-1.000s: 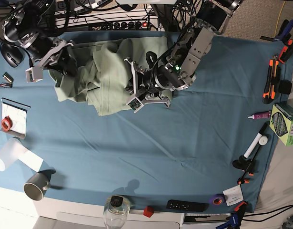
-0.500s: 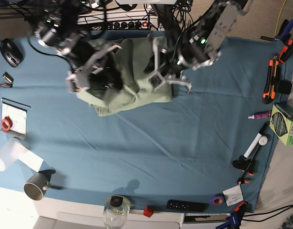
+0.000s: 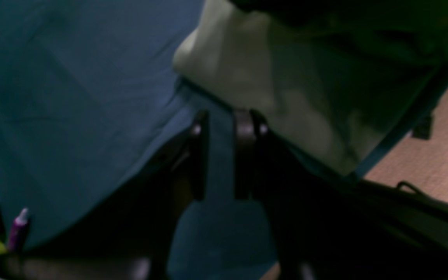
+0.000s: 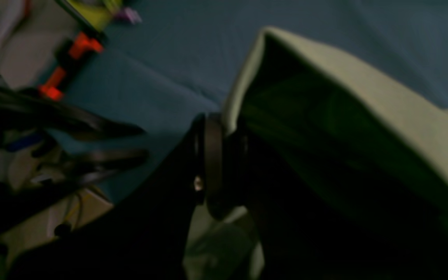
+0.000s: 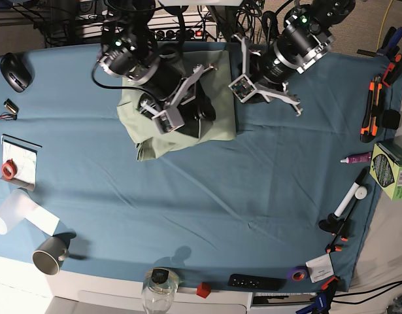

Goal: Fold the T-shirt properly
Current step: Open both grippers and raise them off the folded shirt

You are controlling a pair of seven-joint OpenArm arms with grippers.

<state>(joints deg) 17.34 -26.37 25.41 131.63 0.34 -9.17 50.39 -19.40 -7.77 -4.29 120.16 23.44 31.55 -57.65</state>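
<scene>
while pinched in the right gripper (image 4: 224,155), t-shirt (image 5: 217,124) beside parted, empty left gripper (image 3: 224,155)

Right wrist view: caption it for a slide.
Right tool pinching a fold of the sage-green T-shirt above the blue table cloth.

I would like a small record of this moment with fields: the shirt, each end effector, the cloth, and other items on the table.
T-shirt: pale green, bunched near the far edge of the table, partly folded over itself
Right end effector: shut on an edge of the T-shirt
Left end effector: jaws slightly apart beside the T-shirt's edge, nothing visibly between them
Table cloth: blue, a few wrinkles
Other items: grey mug, computer mouse, white marker
</scene>
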